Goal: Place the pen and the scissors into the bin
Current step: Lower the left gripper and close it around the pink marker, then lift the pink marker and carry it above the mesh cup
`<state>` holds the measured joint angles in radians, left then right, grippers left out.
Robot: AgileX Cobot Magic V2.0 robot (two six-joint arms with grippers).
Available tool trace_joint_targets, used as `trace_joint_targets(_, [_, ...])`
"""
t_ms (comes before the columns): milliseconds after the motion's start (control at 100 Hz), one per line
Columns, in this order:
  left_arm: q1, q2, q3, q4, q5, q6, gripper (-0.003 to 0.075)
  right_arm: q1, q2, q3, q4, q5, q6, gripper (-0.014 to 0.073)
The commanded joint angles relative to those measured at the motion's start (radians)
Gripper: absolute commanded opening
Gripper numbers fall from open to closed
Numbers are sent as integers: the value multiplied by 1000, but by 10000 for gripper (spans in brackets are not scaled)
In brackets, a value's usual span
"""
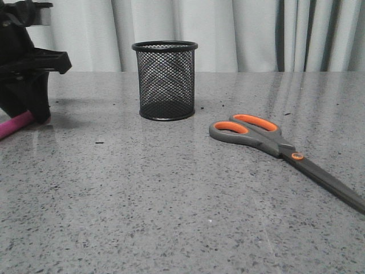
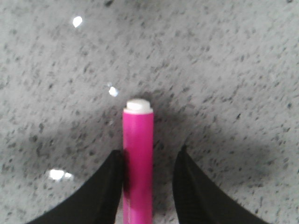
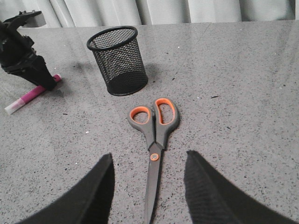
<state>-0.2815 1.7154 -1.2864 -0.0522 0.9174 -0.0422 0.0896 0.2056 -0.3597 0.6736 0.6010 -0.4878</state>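
The magenta pen (image 1: 14, 125) lies flat on the table at the far left. My left gripper (image 1: 35, 114) is down over it. In the left wrist view the pen (image 2: 138, 158) sits between the fingers of the left gripper (image 2: 149, 150). One finger touches it and the other stands a small gap away, so the gripper is open. The scissors (image 1: 274, 140) lie flat at the right, handles toward the bin (image 1: 165, 80). My right gripper (image 3: 148, 154) is open and held back from the blade end of the scissors (image 3: 156, 135), apart from them. The bin (image 3: 117, 63) stands upright and looks empty.
Grey speckled tabletop (image 1: 142, 205) with a pale curtain (image 1: 239, 34) behind its far edge. The bin stands between the pen and the scissors, toward the back.
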Motion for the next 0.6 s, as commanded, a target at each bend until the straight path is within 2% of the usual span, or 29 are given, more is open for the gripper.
trace_joint_targets(0, [-21,-7,-24,-4,-25,-13,222,-7,19,-35,29,-64,-10,311])
trace_joint_targets(110, [-30,14,-24,-3,-28,-13,217,-7,19,-35,44,-64,-10,311])
trace_joint_targets(150, [-32,19,-24,-3,-21,-13,194,-7,19,-35,52,-64,-10,312])
trace_joint_targets(200, [-34,24,-24,-3,-10,-13,136,-7,19,-35,61,-64,-10,311])
trace_joint_targets(280, [-34,30,-24,-30,7,22,-23,-7,19,-35,66,-64,-10,311])
trace_joint_targets(450, [-34,21,-30,-124,-26,97,-20,-7,19,-35,70,-64,-10,311])
trace_joint_targets(590, [-34,-39,-102,-223,-147,164,-20,-7,19,-35,70,-64,-10,311])
